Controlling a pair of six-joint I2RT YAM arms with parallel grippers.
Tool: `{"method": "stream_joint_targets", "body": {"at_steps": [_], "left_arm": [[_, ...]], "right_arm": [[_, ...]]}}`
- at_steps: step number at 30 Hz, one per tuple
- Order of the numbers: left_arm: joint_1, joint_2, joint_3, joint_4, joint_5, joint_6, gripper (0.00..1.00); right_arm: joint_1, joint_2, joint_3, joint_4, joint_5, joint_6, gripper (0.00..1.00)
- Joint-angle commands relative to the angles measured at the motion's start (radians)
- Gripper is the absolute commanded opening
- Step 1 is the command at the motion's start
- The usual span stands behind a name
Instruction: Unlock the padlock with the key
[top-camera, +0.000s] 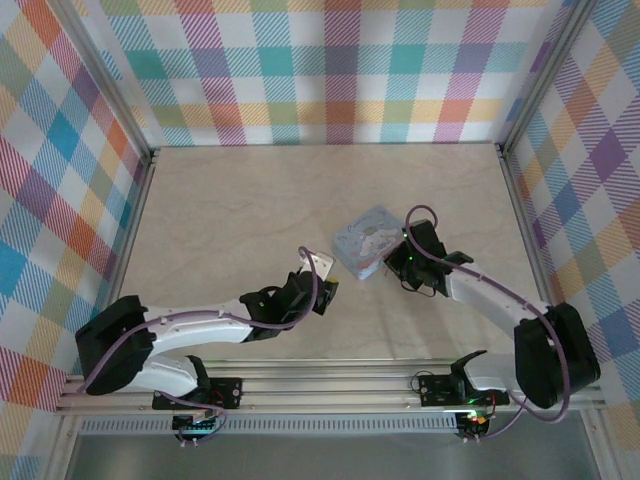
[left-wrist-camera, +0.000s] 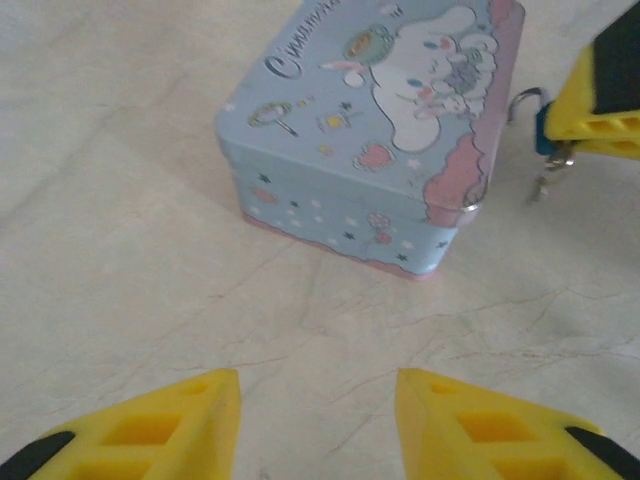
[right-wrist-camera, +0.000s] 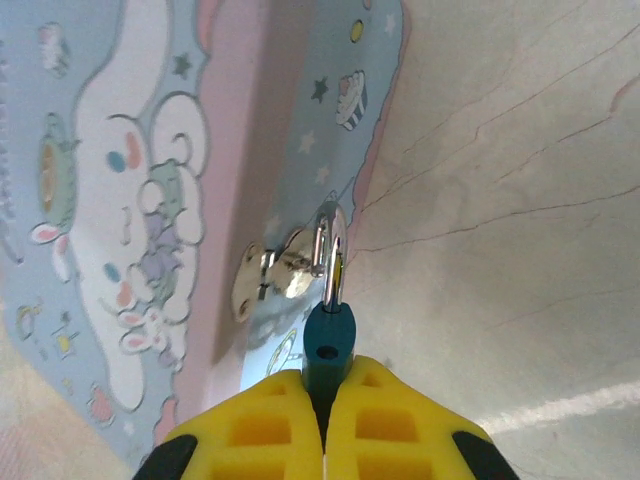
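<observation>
Right claw (right-wrist-camera: 328, 380): clamped on padlock (right-wrist-camera: 328, 342), shackle through tin (right-wrist-camera: 100, 200) hasp (right-wrist-camera: 270, 275) | left claw (left-wrist-camera: 315, 392): apart, empty, padlock far-right of it

Both arms reach forward, angled inward. Left gripper (left-wrist-camera: 318, 405) holds its fingers apart, empty; right gripper (right-wrist-camera: 325, 400) pinches the padlock (right-wrist-camera: 328, 340).

The left arm (top-camera: 190, 335) and right arm (top-camera: 490, 298) have white shells, bulky black joints and looping purple cables (top-camera: 420, 208). The left pincer (left-wrist-camera: 318, 400) and right pincer (right-wrist-camera: 325, 385) carry yellow wedge fingers (left-wrist-camera: 500, 430) with recessed cells and black pads.
</observation>
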Motion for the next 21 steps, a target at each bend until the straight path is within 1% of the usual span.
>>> {"method": "stream_joint_targets", "body": {"at_steps": [1,4,5,6,7,8,10,12,15,18,21], "left_arm": [[0.039,-0.056,0.096,-0.200,-0.064,-0.037,0.51],[0.074,-0.076,0.180,-0.374,-0.095,-0.065,0.61],[0.086,-0.084,0.208,-0.453,-0.114,-0.081,0.66],[0.103,-0.090,0.233,-0.516,-0.127,-0.102,0.74],[0.119,-0.096,0.257,-0.567,-0.136,-0.121,0.85],[0.140,-0.103,0.282,-0.628,-0.146,-0.150,0.99],[0.181,-0.116,0.330,-0.750,-0.189,-0.227,1.00],[0.228,-0.142,0.364,-0.861,-0.219,-0.299,1.00],[0.279,-0.214,0.363,-0.941,-0.225,-0.343,1.00],[0.306,-0.310,0.331,-0.980,-0.233,-0.365,1.00],[0.334,-0.389,0.305,-1.045,-0.238,-0.391,1.00]], "right_arm": [[-0.008,-0.080,0.069,-0.072,0.043,-0.101,0.00],[-0.007,-0.089,0.139,-0.125,0.036,-0.181,0.00],[-0.008,-0.079,0.169,-0.141,0.022,-0.206,0.00],[-0.008,-0.060,0.198,-0.152,-0.004,-0.229,0.00],[-0.007,-0.038,0.227,-0.164,-0.033,-0.244,0.00],[-0.003,-0.006,0.260,-0.174,-0.070,-0.257,0.00],[0.019,0.068,0.321,-0.174,-0.149,-0.294,0.00],[0.070,0.166,0.410,-0.202,-0.187,-0.334,0.00],[0.166,0.320,0.570,-0.256,-0.191,-0.384,0.00],[0.249,0.475,0.732,-0.275,-0.216,-0.401,0.00],[0.296,0.627,0.881,-0.272,-0.305,-0.403,0.00]]}}
